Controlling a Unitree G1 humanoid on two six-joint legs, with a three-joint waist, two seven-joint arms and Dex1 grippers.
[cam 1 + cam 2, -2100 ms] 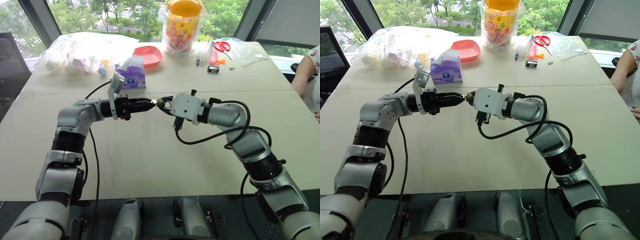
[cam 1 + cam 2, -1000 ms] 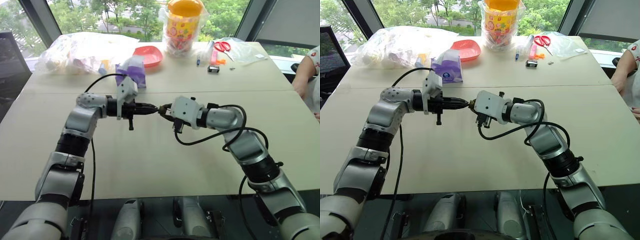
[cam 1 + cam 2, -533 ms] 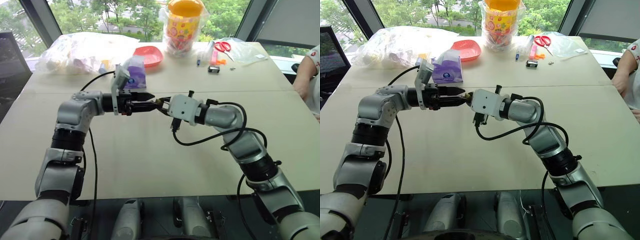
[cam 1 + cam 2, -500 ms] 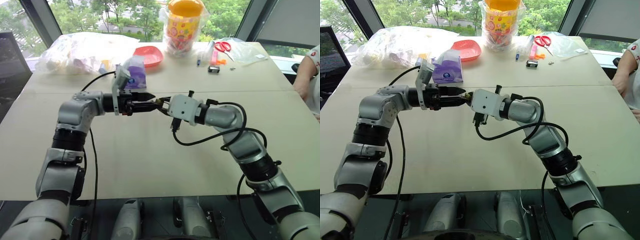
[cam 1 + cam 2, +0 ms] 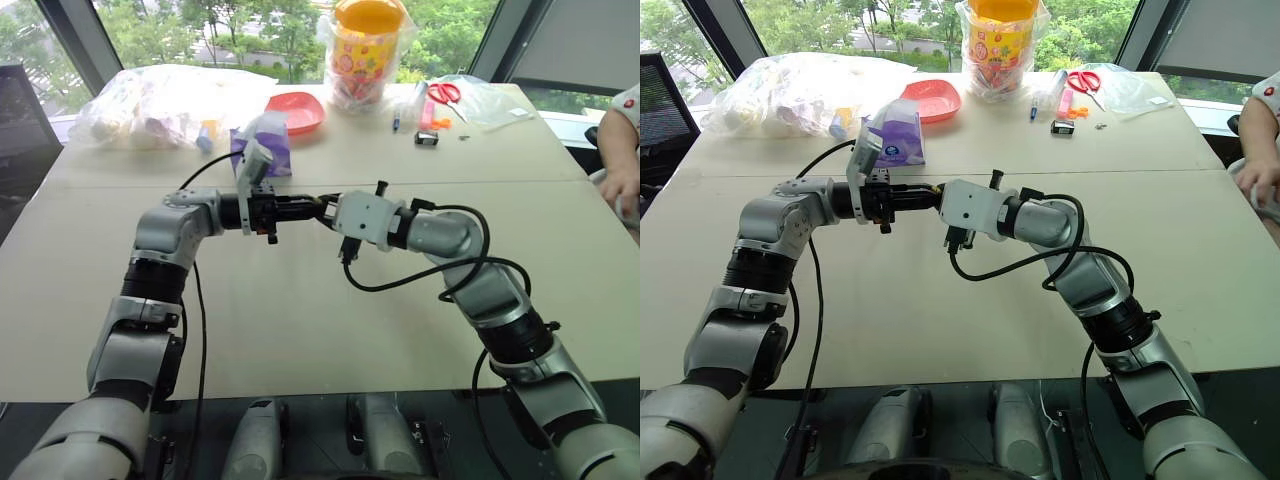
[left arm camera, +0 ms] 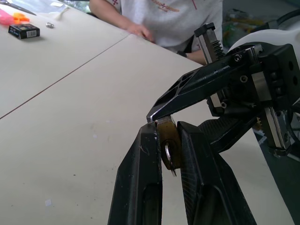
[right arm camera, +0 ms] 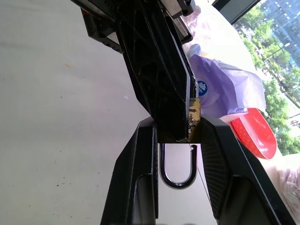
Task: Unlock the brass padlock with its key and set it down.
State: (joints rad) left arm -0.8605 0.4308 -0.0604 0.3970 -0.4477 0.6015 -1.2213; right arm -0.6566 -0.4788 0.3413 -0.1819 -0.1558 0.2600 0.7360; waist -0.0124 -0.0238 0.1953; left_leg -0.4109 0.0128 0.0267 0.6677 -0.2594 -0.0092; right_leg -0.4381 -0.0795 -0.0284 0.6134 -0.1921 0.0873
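Note:
The brass padlock (image 7: 195, 121) is held in the air over the table's middle, and my right gripper (image 5: 327, 210) is shut on its body. Its silvery shackle (image 7: 177, 180) loops back between the right fingers, towards that wrist. My left gripper (image 5: 314, 207) meets it tip to tip from the other side. In the left wrist view the left fingers (image 6: 146, 154) are closed around the lock's brass end and the key (image 6: 169, 158), a small silvery piece sticking out of it. One right finger (image 6: 187, 93) rests on top of the brass block.
A purple tissue pack (image 5: 266, 141), a red plate (image 5: 297, 110), plastic bags (image 5: 160, 100) and a bagged yellow cup (image 5: 368, 45) line the table's far side. Scissors (image 5: 447, 93) and a small black box (image 5: 427, 137) lie far right. A person's hand (image 5: 621, 182) rests at the right edge.
My left gripper's fingers stood apart half a second ago and have closed at the lock again, and the left wrist has rolled. The right gripper keeps its grip. A person's hand has come in at the right.

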